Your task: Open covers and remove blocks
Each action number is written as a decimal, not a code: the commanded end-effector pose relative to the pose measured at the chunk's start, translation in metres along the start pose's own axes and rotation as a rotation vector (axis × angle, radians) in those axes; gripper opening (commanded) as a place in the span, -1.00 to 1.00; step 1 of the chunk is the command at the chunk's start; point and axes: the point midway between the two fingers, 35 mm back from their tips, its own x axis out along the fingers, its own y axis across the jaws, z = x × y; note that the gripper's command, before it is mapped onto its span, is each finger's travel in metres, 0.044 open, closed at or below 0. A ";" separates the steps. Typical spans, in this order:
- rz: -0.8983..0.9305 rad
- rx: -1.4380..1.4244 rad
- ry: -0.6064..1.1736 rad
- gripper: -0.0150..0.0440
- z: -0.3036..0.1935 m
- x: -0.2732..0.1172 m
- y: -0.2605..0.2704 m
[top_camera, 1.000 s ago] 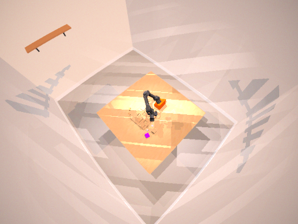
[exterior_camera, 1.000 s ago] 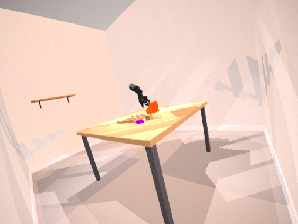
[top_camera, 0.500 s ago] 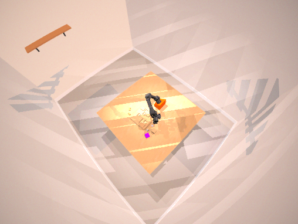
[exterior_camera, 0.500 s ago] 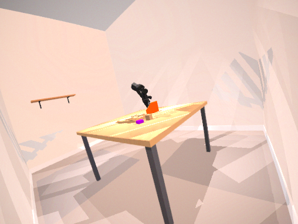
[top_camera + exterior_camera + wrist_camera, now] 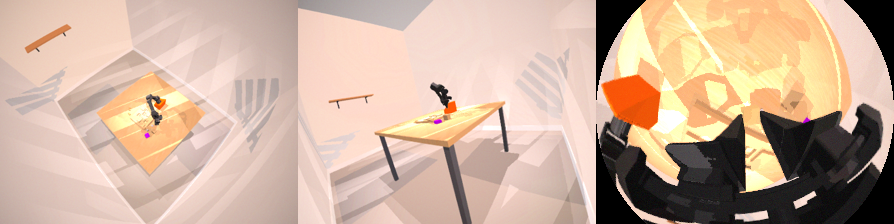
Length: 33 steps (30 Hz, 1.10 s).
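The pale wooden puzzle board (image 5: 136, 122) (image 5: 419, 121) (image 5: 721, 114) lies on the table; its covers and wells are too small and washed out to read. My gripper (image 5: 157, 124) (image 5: 446, 107) (image 5: 752, 114) is above the table beside the board's right corner in the top view. It is open and empty, and only the table shows between the fingertips in the wrist view. A purple block (image 5: 147, 135) (image 5: 437, 121) (image 5: 806, 120) rests on the table clear of the board. A tan block (image 5: 153, 132) (image 5: 447, 116) (image 5: 794, 100) stands near it. Two small whitish pieces (image 5: 152, 125) (image 5: 147, 129) lie between them and the board.
An orange box-like object (image 5: 160, 104) (image 5: 450, 107) (image 5: 633, 100) stands on the table (image 5: 149, 162) (image 5: 412, 139) beside the arm's base, behind the gripper in the exterior view. Bright stripes and shadows cross the table top. A wooden shelf (image 5: 48, 38) (image 5: 351, 98) hangs on the wall, far away.
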 end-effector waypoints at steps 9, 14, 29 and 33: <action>0.008 -0.007 0.000 -0.22 0.002 0.023 -0.001; 0.008 -0.007 0.000 -0.22 0.001 0.031 -0.002; 0.008 -0.007 0.000 -0.22 0.001 0.056 -0.002; 0.009 -0.007 0.001 -0.22 0.001 0.063 -0.002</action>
